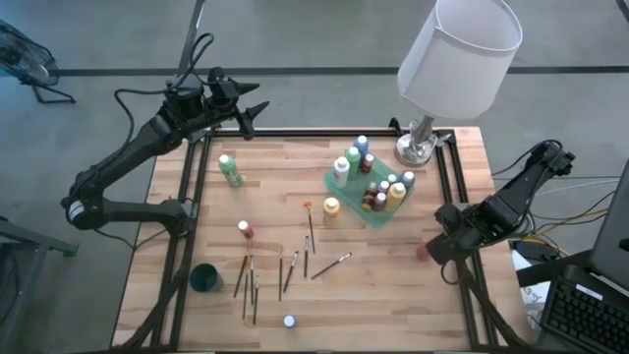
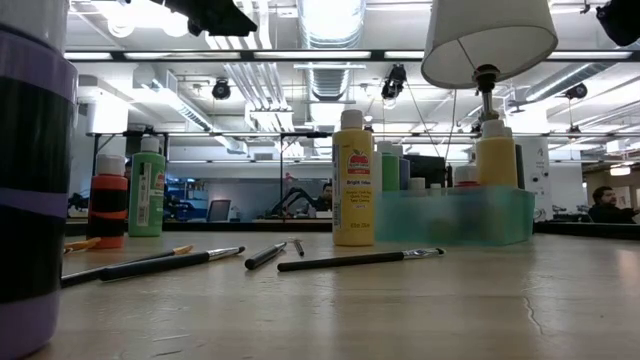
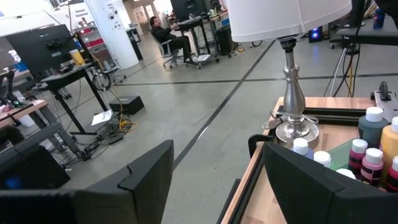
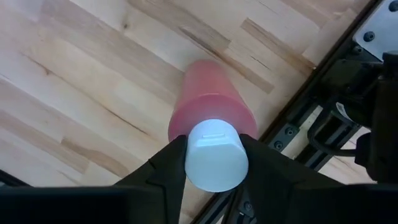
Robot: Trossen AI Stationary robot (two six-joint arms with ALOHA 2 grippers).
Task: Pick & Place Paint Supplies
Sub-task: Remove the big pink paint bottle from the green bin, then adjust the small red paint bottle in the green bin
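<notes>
Opening around the white cap of the pink bottle, the right gripper sits low at the tabletop's right edge, fingers beside the cap on both sides. Judging by that narrow hold, the bottle could swing or slip out, or clip the black frame rail beside it. The left gripper hangs open and empty past the far left corner. Pale wood planks carry brushes, a lamp and a green tray near the far right corner. Beyond lies a concrete floor with desks.

text: none legible | yellow bottle label: print unreadable
</notes>
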